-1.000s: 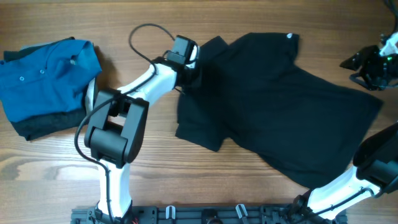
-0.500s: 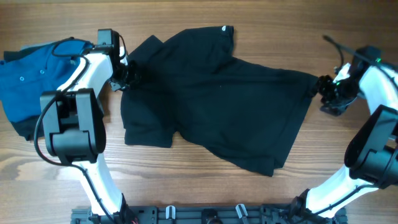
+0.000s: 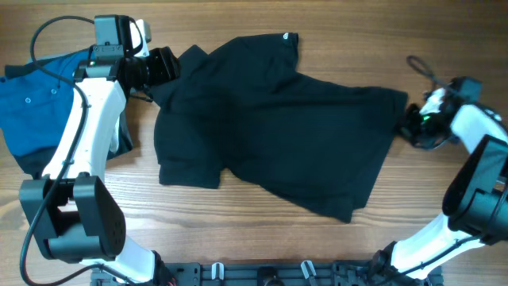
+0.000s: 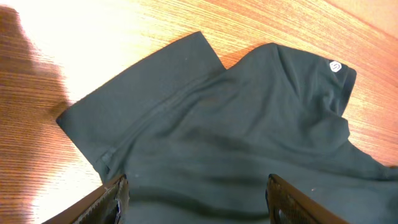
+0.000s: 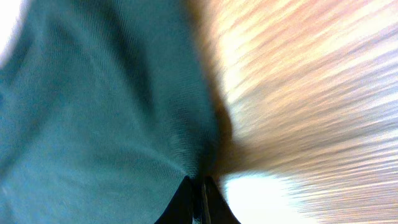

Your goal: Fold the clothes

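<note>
The black shirt (image 3: 278,127) lies spread across the middle of the wooden table (image 3: 238,238), rumpled, with one sleeve (image 3: 186,171) folded out at the lower left. Its small white logo (image 3: 286,36) sits right at the top edge.

The left gripper (image 3: 163,65) hovers at the shirt's upper-left corner. From the left wrist camera its two fingers (image 4: 115,199) stand wide apart at the bottom of the frame, cut off by the edge. Dark cloth (image 4: 236,143) lies between and beyond them, and nothing is pinched. The far sleeve (image 4: 143,81) spreads flat on the wood, and the logo (image 4: 336,66) shows on a turned-over flap.

On the other side, the right gripper (image 3: 413,125) sits at the shirt's right edge, black against black, so the overhead view cannot separate tips from fabric. The right wrist view is smeared with blur. Only the very ends of the gripper (image 5: 199,202) show at the bottom, pressed together with just a thin slit between them. The fabric's edge (image 5: 124,124) runs straight into them, so they appear clamped on the hem, though the blur makes that hard to confirm.

At far left a blue shirt (image 3: 40,103) lies on a grey garment (image 3: 22,161), both partly hidden by the left arm and cut off by the frame.
</note>
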You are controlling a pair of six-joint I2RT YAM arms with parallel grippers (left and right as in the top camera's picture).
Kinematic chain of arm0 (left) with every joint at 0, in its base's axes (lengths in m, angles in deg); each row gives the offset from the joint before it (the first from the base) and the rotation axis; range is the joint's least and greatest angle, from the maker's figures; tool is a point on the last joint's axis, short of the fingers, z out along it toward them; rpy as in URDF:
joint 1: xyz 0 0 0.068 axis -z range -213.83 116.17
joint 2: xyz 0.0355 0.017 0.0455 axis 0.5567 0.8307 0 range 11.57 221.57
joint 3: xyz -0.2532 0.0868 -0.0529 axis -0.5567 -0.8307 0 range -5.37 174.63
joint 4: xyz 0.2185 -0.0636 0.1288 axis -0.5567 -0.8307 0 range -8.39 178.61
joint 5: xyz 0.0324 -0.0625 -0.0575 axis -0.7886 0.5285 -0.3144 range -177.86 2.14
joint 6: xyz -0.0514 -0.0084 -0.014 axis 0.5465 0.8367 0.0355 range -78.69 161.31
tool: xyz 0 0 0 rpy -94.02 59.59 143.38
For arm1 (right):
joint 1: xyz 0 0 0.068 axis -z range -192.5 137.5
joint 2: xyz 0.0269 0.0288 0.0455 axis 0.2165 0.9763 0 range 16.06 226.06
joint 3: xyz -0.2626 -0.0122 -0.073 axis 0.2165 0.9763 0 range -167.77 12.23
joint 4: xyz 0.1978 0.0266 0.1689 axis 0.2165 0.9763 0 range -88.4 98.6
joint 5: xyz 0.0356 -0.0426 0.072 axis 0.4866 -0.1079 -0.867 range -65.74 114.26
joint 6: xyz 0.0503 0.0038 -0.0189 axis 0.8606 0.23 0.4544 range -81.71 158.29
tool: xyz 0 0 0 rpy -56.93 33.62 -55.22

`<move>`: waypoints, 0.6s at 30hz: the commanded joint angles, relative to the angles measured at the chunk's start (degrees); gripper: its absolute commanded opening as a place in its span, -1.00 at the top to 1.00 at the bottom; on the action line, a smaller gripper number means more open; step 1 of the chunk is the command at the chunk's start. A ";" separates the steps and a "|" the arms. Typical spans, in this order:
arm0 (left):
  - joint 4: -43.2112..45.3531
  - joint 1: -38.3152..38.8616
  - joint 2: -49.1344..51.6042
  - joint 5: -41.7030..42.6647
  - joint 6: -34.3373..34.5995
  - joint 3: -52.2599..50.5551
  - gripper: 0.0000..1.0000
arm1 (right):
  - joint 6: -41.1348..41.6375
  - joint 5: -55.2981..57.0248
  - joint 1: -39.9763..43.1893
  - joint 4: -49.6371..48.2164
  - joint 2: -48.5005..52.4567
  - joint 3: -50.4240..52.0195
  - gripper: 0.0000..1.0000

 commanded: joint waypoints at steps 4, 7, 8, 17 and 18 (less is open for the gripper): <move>1.11 4.59 -0.26 3.74 -3.63 0.13 -0.56 | 2.14 5.77 13.38 2.78 0.11 -20.28 0.70; 2.40 8.37 -0.24 3.67 -3.98 0.13 -0.64 | -1.57 1.42 15.30 7.78 -0.46 -25.42 -0.40; 3.34 9.75 -0.15 3.69 -3.98 0.13 -0.64 | -2.51 -0.50 15.30 9.27 -0.63 -26.03 -0.43; 20.33 22.10 11.91 3.74 -10.21 0.13 0.67 | -8.59 -12.74 9.64 27.45 -1.64 -26.40 -0.36; 24.17 23.26 14.60 3.74 -8.70 0.11 0.69 | -9.57 -12.76 8.31 28.28 -1.64 -26.40 -0.36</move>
